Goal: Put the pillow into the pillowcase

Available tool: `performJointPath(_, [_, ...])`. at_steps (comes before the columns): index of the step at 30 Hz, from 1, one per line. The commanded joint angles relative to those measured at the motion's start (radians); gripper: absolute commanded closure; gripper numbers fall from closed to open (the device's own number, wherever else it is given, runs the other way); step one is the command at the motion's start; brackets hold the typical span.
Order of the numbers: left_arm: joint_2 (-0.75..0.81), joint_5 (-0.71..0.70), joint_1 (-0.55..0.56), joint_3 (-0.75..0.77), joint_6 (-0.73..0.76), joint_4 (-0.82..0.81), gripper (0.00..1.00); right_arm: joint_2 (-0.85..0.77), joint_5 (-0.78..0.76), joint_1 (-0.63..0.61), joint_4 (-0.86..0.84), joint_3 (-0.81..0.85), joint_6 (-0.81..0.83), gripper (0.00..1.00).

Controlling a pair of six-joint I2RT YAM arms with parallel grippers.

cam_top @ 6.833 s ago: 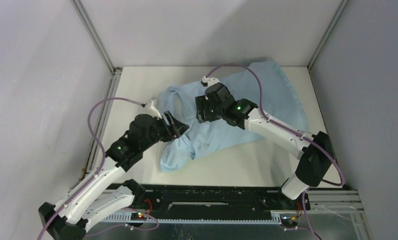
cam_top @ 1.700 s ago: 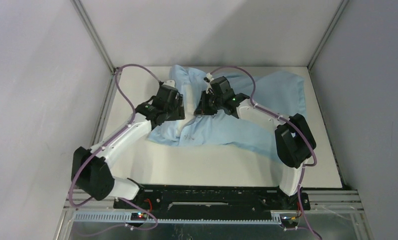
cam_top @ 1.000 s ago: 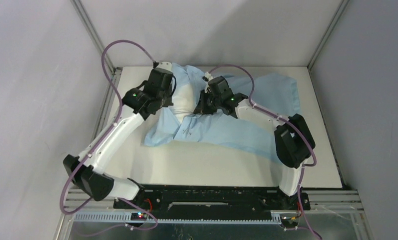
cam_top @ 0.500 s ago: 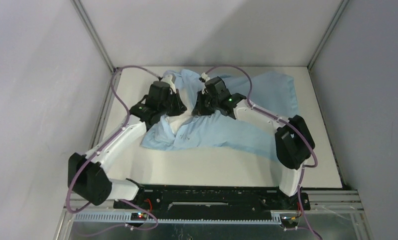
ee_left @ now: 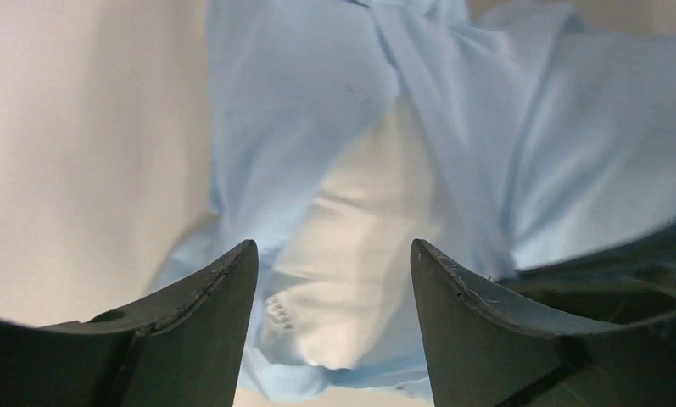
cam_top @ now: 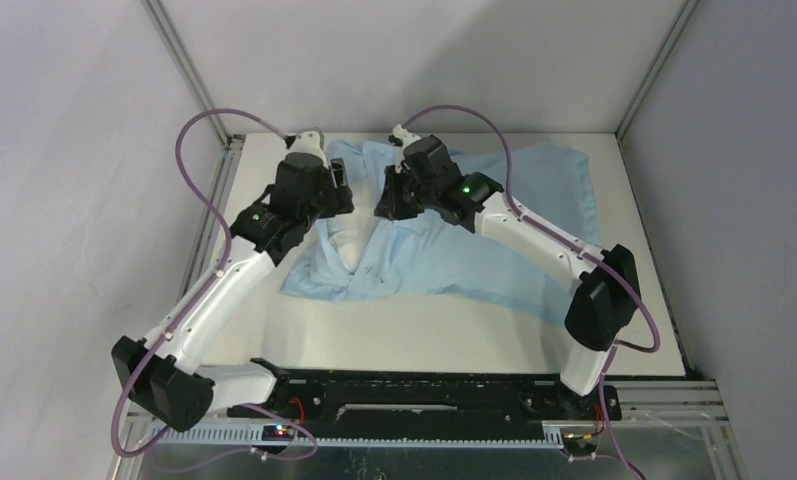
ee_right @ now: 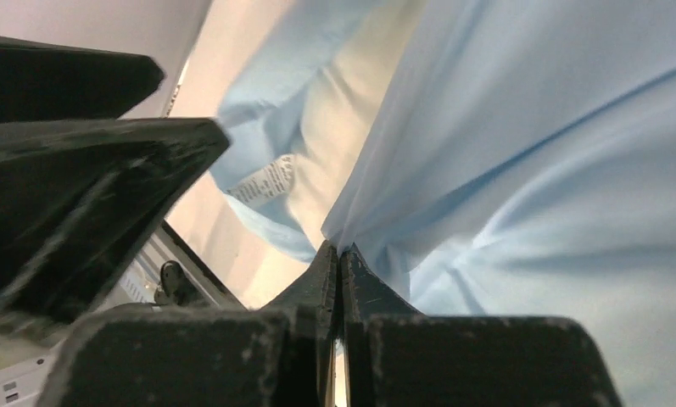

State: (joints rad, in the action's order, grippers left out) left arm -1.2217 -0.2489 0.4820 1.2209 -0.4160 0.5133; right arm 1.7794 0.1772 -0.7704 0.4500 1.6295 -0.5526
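Observation:
The light blue pillowcase (cam_top: 494, 250) lies spread across the table. The white pillow (cam_top: 349, 240) shows in a strip through its open mouth, the rest hidden under the cloth. My right gripper (cam_top: 386, 205) is shut on the pillowcase's mouth edge (ee_right: 377, 195) and holds it lifted, its fingertips (ee_right: 340, 252) pinching the cloth. My left gripper (cam_top: 339, 190) is open and empty, hovering just above the exposed pillow (ee_left: 360, 254), with the pillowcase (ee_left: 292, 127) around it.
The white table (cam_top: 424, 330) sits between grey walls with metal frame posts (cam_top: 189, 75). The left arm's body (ee_right: 71, 170) fills the left side of the right wrist view. A black rail (cam_top: 424, 400) runs along the near edge.
My left gripper has lifted off the pillow and swung back toward the far left, open. My right gripper has moved a little left and up, still pinching the pillowcase edge. More pillow shows.

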Motion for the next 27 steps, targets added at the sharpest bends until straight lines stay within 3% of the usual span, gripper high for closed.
performJointPath(1, [-0.052,-0.195,-0.003,0.054,0.133,0.141,0.29,-0.048,-0.034,-0.026,0.057,0.116,0.035,1.00])
performJointPath(10, [-0.195,-0.247,-0.024,0.049,0.152,0.129,0.29,-0.047,-0.044,-0.030,0.089,0.171,0.044,1.00])
performJointPath(12, [-0.197,-0.264,-0.033,0.050,0.151,0.109,0.39,-0.053,-0.047,-0.030,0.093,0.169,0.048,1.00])
performJointPath(16, [-0.134,-0.233,-0.027,0.074,0.171,0.065,0.87,-0.067,-0.047,-0.023,0.084,0.127,0.045,1.00])
performJointPath(17, [-0.113,-0.210,-0.022,0.083,0.179,0.054,0.96,-0.071,-0.044,-0.023,0.079,0.114,0.042,1.00])
performJointPath(18, [-0.094,-0.186,-0.016,0.095,0.184,0.047,1.00,-0.074,-0.042,-0.020,0.071,0.102,0.039,1.00])
performJointPath(22, [-0.054,-0.062,0.014,0.149,0.171,0.039,1.00,-0.075,-0.034,-0.020,0.063,0.096,0.036,1.00])
performJointPath(27, [-0.079,0.361,0.008,0.075,0.026,-0.145,1.00,-0.062,-0.002,-0.014,0.064,0.122,0.023,1.00])
